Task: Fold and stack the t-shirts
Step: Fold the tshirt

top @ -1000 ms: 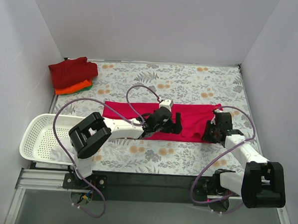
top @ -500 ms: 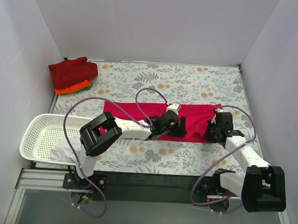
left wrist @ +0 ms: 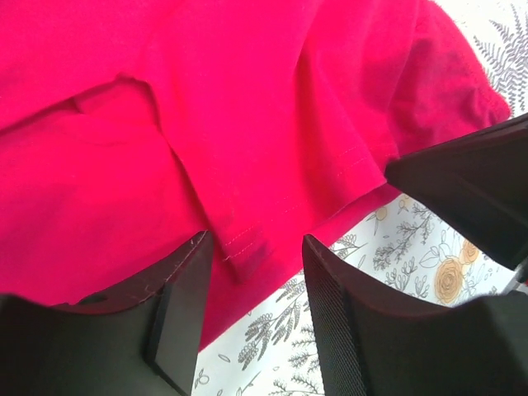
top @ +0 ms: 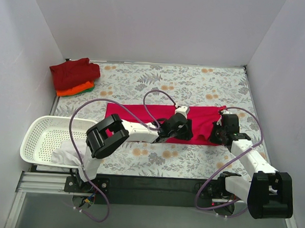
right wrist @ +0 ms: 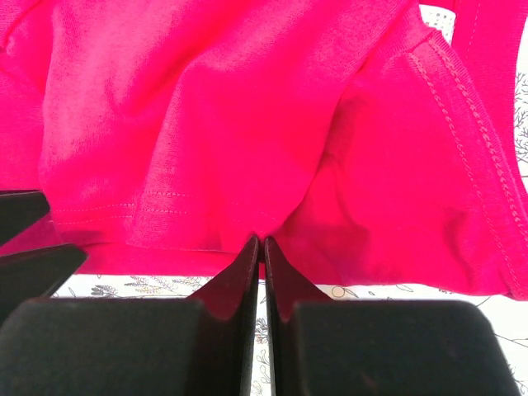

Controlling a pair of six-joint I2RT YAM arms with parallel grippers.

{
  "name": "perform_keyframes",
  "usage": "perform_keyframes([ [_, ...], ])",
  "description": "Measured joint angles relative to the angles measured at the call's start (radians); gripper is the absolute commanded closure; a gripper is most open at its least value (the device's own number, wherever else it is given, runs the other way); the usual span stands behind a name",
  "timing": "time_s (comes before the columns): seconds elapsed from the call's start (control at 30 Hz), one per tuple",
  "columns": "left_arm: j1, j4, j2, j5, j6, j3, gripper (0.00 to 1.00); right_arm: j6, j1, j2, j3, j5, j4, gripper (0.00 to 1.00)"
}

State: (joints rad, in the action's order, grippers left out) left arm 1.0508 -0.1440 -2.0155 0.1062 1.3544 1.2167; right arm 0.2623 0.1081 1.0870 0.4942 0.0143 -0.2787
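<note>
A bright pinkish-red t-shirt (top: 142,116) lies folded into a long band across the middle of the table. My left gripper (top: 185,130) is open over its near edge; in the left wrist view (left wrist: 252,272) the jaws straddle a hemmed flap of the shirt (left wrist: 247,124). My right gripper (top: 216,133) is shut on the shirt's right near edge; the right wrist view (right wrist: 261,243) shows the cloth (right wrist: 247,107) pinched and puckered at the fingertips. A stack of folded t-shirts, dark red (top: 73,72) over orange (top: 74,90) and green, sits at the back left.
A white lattice basket (top: 36,133) stands at the near left with a white cloth (top: 68,153) lying inside it. Grey walls close in the table on three sides. Purple cables loop above both arms.
My left gripper has slid to the right along the shirt's near edge, towards the right gripper. The right gripper has closed in place on the cloth.
</note>
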Motion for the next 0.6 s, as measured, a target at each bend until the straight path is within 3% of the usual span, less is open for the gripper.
perform_keyframes([
  [0.2, 0.002, 0.013, -0.04, -0.006, 0.001, 0.021, 0.69, 0.0, 0.0, -0.014, 0.0, -0.002, -0.002, 0.99],
  [0.37, 0.003, 0.018, -0.043, -0.011, 0.009, 0.028, 1.0, -0.002, 0.0, -0.027, 0.0, -0.027, -0.004, 0.99],
  [0.6, 0.006, 0.031, -0.042, 0.0, 0.006, 0.026, 1.0, -0.002, 0.0, -0.045, 0.001, -0.058, -0.016, 0.99],
])
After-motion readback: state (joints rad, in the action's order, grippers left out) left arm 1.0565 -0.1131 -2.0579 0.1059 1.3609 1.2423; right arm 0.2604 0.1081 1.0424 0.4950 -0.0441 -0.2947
